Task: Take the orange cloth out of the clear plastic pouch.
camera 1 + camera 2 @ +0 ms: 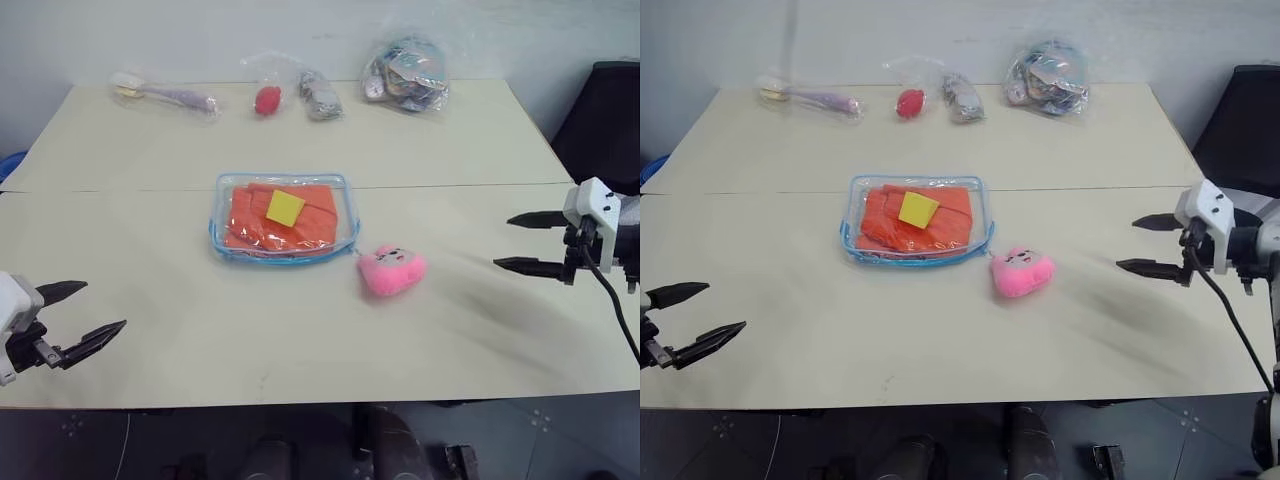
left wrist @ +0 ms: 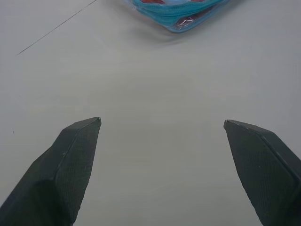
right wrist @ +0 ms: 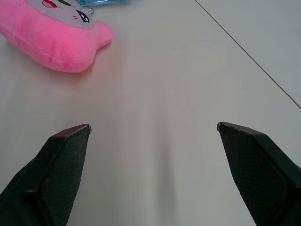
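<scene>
1. The left tool hangs over the near left edge of the tabletop, fingers spread wide, grasping nothing.
2. The right tool hovers at the right side, likewise released.
3. The orange cloth lies inside the clear plastic pouch mid-tabletop, with a yellow square on it.
4. A pink plush toy sits just beside the pouch's corner.

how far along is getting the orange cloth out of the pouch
Nothing looks done yet: the bright orange cloth lies inside the clear blue-edged plastic pouch. Nothing is in hand: the left gripper and right gripper are open and apart from the pouch. Opening it and pulling the cloth out remain.
</scene>
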`<action>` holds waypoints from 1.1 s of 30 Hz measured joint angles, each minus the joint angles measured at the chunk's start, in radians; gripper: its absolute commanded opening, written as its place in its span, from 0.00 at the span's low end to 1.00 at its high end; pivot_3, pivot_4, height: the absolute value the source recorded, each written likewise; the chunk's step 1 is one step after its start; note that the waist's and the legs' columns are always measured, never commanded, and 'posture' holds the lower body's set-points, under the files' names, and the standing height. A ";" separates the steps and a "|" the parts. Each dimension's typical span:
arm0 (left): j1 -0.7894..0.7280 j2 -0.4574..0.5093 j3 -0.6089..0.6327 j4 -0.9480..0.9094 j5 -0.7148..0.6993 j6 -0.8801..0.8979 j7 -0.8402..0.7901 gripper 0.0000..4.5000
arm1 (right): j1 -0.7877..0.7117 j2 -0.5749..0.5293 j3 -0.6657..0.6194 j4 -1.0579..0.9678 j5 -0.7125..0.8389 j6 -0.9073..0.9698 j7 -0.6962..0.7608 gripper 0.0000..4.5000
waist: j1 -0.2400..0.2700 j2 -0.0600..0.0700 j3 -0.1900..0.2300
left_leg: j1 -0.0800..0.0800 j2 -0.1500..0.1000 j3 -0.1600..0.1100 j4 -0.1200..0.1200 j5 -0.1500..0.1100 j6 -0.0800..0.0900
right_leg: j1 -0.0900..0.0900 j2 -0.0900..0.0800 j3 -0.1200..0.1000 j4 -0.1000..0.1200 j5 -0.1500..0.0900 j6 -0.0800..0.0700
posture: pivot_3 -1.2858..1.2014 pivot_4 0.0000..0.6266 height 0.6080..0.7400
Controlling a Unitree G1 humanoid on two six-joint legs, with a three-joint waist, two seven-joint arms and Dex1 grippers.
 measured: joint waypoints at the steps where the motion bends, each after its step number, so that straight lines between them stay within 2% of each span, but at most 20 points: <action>1: -0.002 0.000 -0.001 0.000 0.000 0.000 0.000 0.99 | 0.000 0.000 0.000 -0.002 0.000 0.001 0.000 1.00 | 0.000 0.000 0.000 | 0.000 0.000 0.000 0.000 0.000 0.000 | 0.000 0.000 0.000 0.000 0.000 0.000 | 0.52 0.24 1.00; 15: -0.029 0.000 -0.032 -0.001 0.013 0.022 0.010 0.99 | 0.011 0.007 0.000 -0.036 0.000 0.003 -0.042 1.00 | 0.000 0.000 0.000 | 0.000 0.000 0.000 0.000 0.000 0.000 | 0.000 0.000 0.000 0.000 0.000 0.000 | 0.52 0.24 1.00; 24: -0.072 -0.005 -0.038 -0.011 -0.009 0.073 0.042 0.99 | 0.013 0.022 -0.004 -0.093 0.016 0.069 -0.069 1.00 | 0.000 0.000 0.000 | 0.000 0.000 0.000 0.001 0.000 0.000 | 0.000 0.000 0.000 0.001 0.000 0.000 | 0.52 0.24 1.00; 30: -0.162 -0.044 -0.078 -0.105 -0.080 0.159 0.130 0.99 | 0.104 0.061 -0.044 -0.296 0.102 0.191 -0.119 1.00 | 0.005 0.000 0.000 | 0.001 0.001 -0.003 0.002 0.000 -0.001 | 0.000 -0.002 -0.001 0.001 0.000 0.001 | 0.52 0.24 1.00; 33: -0.272 -0.073 -0.145 -0.181 -0.144 0.253 0.228 0.99 | 0.170 0.096 -0.073 -0.469 0.174 0.293 -0.178 1.00 | 0.007 0.000 0.000 | 0.000 0.001 -0.004 0.004 0.000 -0.001 | 0.000 -0.003 -0.001 0.001 0.001 0.002 | 0.52 0.24 1.00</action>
